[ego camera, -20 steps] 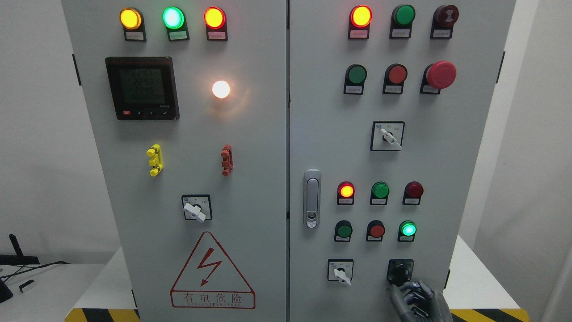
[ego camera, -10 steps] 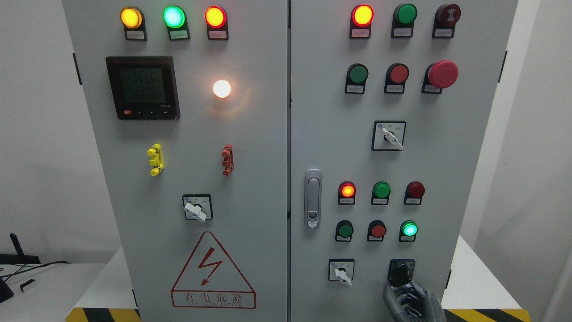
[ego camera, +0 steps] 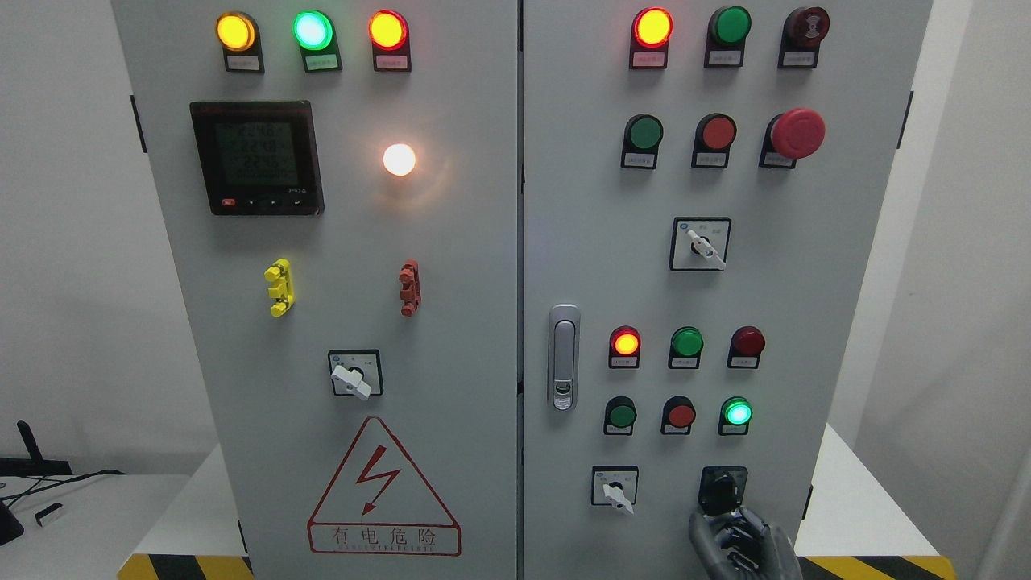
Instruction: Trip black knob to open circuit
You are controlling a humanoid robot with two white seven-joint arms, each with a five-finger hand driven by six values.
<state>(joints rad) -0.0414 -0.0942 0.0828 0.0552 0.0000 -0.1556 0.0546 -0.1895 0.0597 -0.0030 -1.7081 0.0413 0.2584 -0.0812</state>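
At the grey cabinet's lower right, the right grey metal hand sits just below the black rotary knob, fingers curled, holding nothing.

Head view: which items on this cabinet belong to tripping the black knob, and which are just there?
In play:
- black knob, low on the right door
- right hand, just beneath the knob, fingers curled, not clearly gripping it

Not involved:
- white selector switch beside the knob
- red mushroom button
- door latch
- meter display
- warning triangle
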